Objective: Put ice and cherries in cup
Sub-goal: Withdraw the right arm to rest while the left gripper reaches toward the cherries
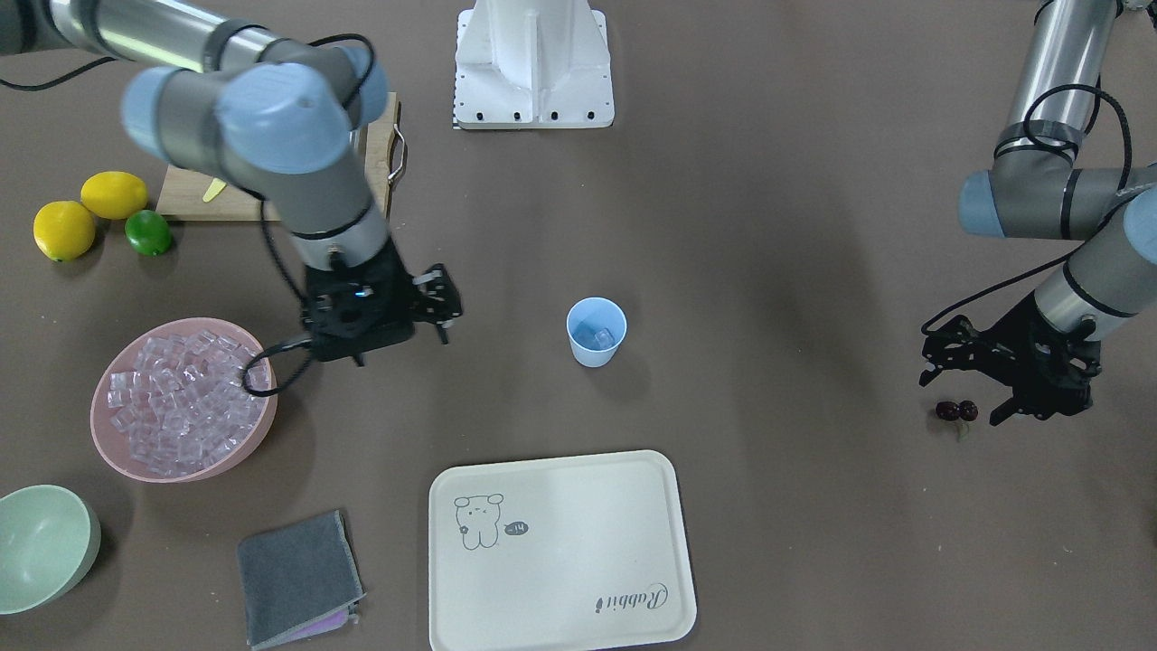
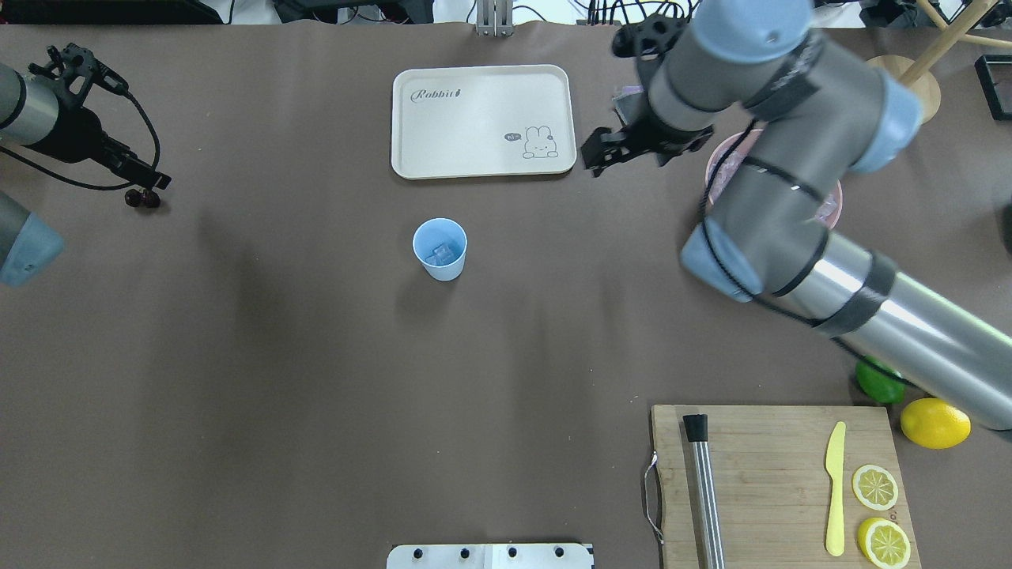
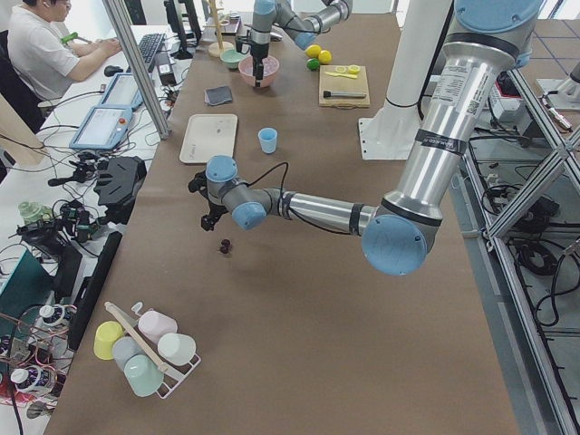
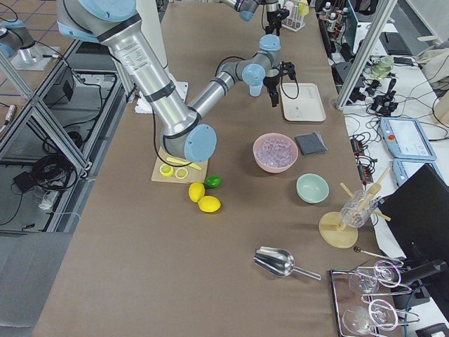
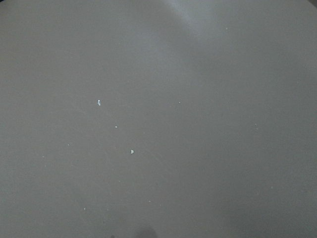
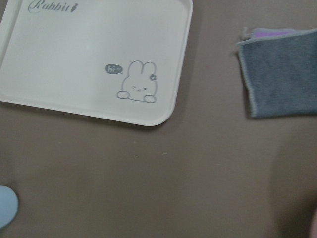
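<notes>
The light-blue cup (image 1: pixel 597 332) stands upright mid-table, with clear ice (image 1: pixel 600 338) in it; it also shows in the overhead view (image 2: pixel 439 249). More ice cubes fill the pink bowl (image 1: pixel 107 432). The dark cherries (image 1: pixel 956 411) lie on the table, also seen overhead (image 2: pixel 142 197). My left gripper (image 1: pixel 960 394) is open and hovers right beside and above them, holding nothing; the whole gripper shows overhead. My right gripper (image 1: pixel 443 307) is open and empty between the bowl and the cup. The left wrist view shows only bare table.
A cream tray (image 1: pixel 560 551) lies at the far edge past the cup, with a grey cloth (image 1: pixel 298 579) and a pale green bowl (image 1: pixel 41 542) beside it. Two lemons (image 1: pixel 63 231), a lime (image 1: pixel 147 232) and a cutting board (image 2: pixel 775 482) sit on the right arm's side.
</notes>
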